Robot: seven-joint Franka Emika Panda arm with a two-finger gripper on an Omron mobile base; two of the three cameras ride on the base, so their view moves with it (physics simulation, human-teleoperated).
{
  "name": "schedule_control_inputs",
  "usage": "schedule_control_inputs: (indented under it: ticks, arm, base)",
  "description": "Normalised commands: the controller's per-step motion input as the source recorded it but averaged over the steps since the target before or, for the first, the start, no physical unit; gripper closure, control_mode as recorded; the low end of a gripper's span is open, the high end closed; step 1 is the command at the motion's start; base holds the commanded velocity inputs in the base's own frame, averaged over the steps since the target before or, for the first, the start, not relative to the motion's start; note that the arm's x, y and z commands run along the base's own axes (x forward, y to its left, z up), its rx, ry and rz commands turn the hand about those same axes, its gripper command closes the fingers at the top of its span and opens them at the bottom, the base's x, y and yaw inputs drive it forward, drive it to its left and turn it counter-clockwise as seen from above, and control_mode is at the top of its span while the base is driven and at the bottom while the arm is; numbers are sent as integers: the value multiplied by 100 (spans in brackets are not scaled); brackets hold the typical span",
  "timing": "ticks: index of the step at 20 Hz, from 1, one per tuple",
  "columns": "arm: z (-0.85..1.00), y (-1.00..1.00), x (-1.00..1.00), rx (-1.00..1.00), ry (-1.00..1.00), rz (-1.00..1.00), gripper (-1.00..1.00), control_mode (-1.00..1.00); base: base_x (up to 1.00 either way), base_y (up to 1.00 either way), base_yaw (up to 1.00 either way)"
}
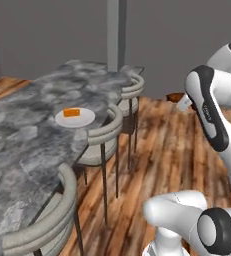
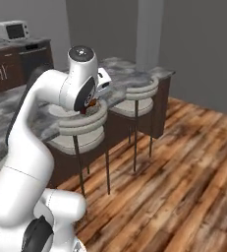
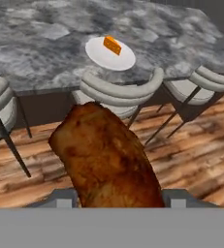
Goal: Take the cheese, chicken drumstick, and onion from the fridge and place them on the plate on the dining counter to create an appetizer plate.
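Closest to my hand camera, one chicken drumstick sits clamped between the gripper jaws, held partly apart by it, over open wood floor short of the dining counter edge. I count three stools, one plate near that edge, one cheese wedge on it.

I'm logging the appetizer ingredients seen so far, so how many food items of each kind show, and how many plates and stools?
Cheese: 1, on the plate
Chicken drumstick: 1, in the gripper
Plate: 1
Stools: 3
Total: 6
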Motion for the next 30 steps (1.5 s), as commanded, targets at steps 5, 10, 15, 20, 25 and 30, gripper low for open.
schedule_control_inputs:
  ticks: [5, 10, 15, 20, 25, 30]
  arm:
    - [0, 0, 0, 0, 0, 0, 100, 100]
    - [0, 0, 0, 0, 0, 0, 100, 100]
    - [0, 0, 0, 0, 0, 0, 100, 100]
    - [0, 0, 0, 0, 0, 0, 100, 100]
    - [0, 0, 0, 0, 0, 0, 100, 100]
    - [0, 0, 0, 0, 0, 0, 100, 100]
  base:
    - [100, -3, 61]
    - [100, -12, 64]
    - [97, -24, 63]
    - [73, -47, 60]
    - [57, -67, 55]
    - [35, -80, 44]
